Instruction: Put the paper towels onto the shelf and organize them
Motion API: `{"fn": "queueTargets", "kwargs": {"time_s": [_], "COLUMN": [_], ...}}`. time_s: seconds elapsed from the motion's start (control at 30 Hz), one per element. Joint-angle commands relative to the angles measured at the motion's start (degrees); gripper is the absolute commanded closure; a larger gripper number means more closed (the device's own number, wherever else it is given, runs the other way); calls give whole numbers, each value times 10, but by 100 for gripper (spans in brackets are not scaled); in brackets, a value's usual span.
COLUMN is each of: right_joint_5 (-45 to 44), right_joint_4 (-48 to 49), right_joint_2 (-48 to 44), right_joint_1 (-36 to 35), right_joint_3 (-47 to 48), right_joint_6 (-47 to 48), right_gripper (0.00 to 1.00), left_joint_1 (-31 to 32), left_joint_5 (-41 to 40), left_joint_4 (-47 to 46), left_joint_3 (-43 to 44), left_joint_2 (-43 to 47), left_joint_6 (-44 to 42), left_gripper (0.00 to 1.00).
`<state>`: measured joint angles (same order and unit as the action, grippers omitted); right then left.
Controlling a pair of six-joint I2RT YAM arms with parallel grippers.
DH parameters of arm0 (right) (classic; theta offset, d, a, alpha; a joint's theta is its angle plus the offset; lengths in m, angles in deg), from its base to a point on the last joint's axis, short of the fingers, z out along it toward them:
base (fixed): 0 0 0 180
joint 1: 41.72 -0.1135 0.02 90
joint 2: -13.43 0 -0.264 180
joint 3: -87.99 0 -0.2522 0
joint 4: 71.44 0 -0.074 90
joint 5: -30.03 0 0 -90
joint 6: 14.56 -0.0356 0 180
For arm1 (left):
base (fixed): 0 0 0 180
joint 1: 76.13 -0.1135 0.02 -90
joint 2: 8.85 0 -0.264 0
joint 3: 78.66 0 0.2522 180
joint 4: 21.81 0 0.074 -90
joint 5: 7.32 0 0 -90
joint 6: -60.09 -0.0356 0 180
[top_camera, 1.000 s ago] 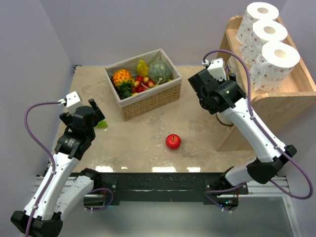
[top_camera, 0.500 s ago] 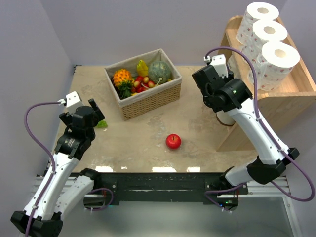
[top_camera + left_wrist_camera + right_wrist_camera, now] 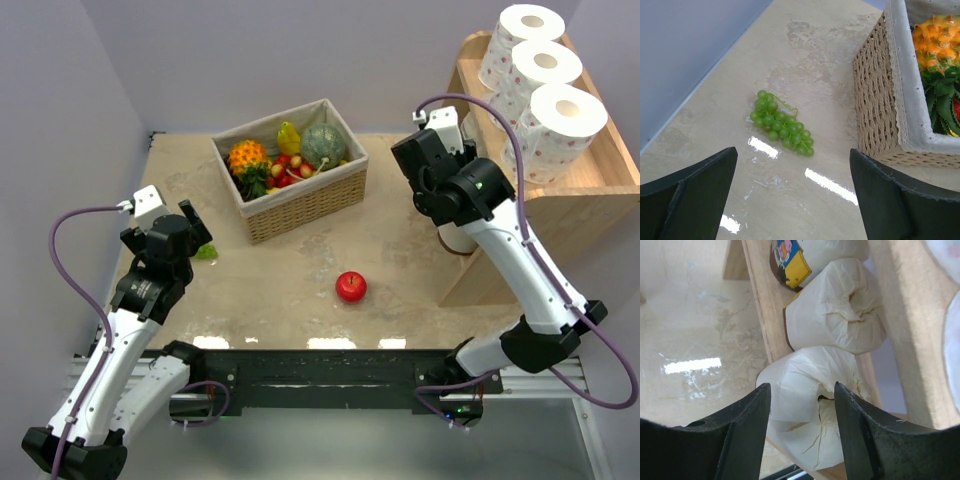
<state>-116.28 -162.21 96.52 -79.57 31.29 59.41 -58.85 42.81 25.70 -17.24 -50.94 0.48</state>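
Note:
Three pink-dotted paper towels [image 3: 545,65] stand in a row on the top tier of the light-wood shelf [image 3: 590,190]. On the lower tier lie two cream paper-wrapped rolls, one [image 3: 795,370] nearer and one [image 3: 835,315] behind it. My right gripper [image 3: 802,385] reaches in at the lower tier, its fingers [image 3: 747,425] either side of the nearer cream roll. Whether they press on it does not show. My left gripper [image 3: 793,150] hangs open over the table at the left, holding nothing.
A jar with a printed label [image 3: 787,260] sits on the lower tier beyond the cream rolls. A wicker fruit basket [image 3: 300,190] stands mid-table, a red apple [image 3: 351,286] in front of it, and green grapes [image 3: 780,122] lie near my left gripper.
My right arm has barely moved at the shelf's lower tier. The left arm has stayed still.

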Motion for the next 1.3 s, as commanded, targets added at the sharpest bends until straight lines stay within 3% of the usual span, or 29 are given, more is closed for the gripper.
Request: {"fn": "queueTargets", "kwargs": {"time_s": [0.0,0.17,0.33,0.47,0.6,0.83,0.93,1.1,1.27], "right_joint_5": [-18,-34,-39,-53,-62,-28,-12,36,90], "right_joint_4": [21,44,53,36,2,-1,5,26,47], "right_joint_2": [-22,-29,-37,-37,-25,-23,-23,-20,-17], "right_joint_1": [2,5,9,12,12,12,12,10,-1], "right_joint_3": [-54,-99,-125,-115,-71,-21,-13,12,20], "right_joint_6": [21,22,22,15,1,28,36,73,95], "right_gripper": [40,37,41,48,48,29,28,33,46], "left_joint_1": [1,2,2,2,2,1,1,1,2], "left_joint_5": [-19,-16,-18,-18,-20,-21,-20,-21,-23], "left_joint_4": [-20,-20,-21,-20,-20,-20,-19,-19,-18], "left_joint_3": [-1,-1,-1,-1,-1,-1,0,0,-1], "left_joint_2": [3,2,0,0,1,4,5,9,10], "left_joint_6": [1,0,0,-1,-1,0,0,0,1], "left_gripper": [0,0,0,0,0,0,0,0,0]}}
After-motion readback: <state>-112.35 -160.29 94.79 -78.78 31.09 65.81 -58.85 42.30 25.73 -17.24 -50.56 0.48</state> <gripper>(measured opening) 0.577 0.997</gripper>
